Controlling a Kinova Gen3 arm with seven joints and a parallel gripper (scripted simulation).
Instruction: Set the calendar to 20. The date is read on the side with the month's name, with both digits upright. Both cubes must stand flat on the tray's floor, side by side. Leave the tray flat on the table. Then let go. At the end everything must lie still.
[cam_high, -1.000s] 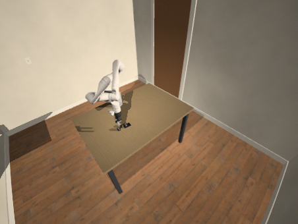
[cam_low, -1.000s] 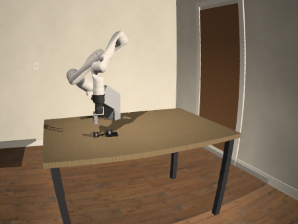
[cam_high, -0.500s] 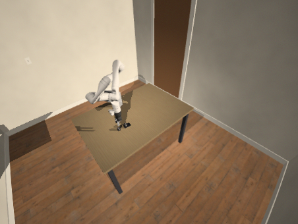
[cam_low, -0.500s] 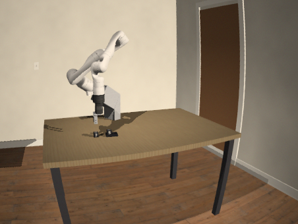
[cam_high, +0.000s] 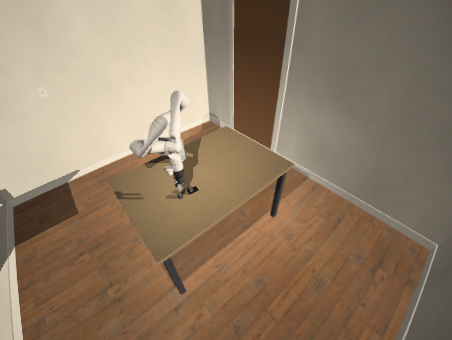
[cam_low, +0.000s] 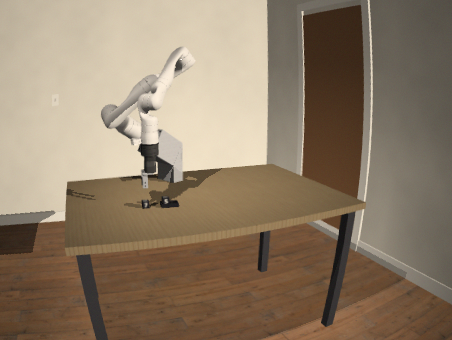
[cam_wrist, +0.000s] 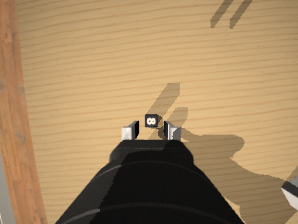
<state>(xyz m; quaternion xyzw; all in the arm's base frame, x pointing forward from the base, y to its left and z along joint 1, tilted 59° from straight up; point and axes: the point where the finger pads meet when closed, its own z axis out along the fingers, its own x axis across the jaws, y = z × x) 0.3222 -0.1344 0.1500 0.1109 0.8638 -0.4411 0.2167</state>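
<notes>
This looks like a room in a home. Wide wooden floorboards (cam_high: 300, 280) run under a plain desk (cam_low: 280, 200) with dark legs. The walls (cam_low: 220, 75) are painted cream and grey, with white skirting boards along the bottom, a brown door (cam_low: 332, 95) in a white frame, and a light switch (cam_low: 55, 99).

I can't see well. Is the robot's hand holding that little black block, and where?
No, nothing is held. The gripper is open above the table, and the cube lies below, between its fingers but untouched.

tray (cam_low: 170, 203) too small to read
</notes>
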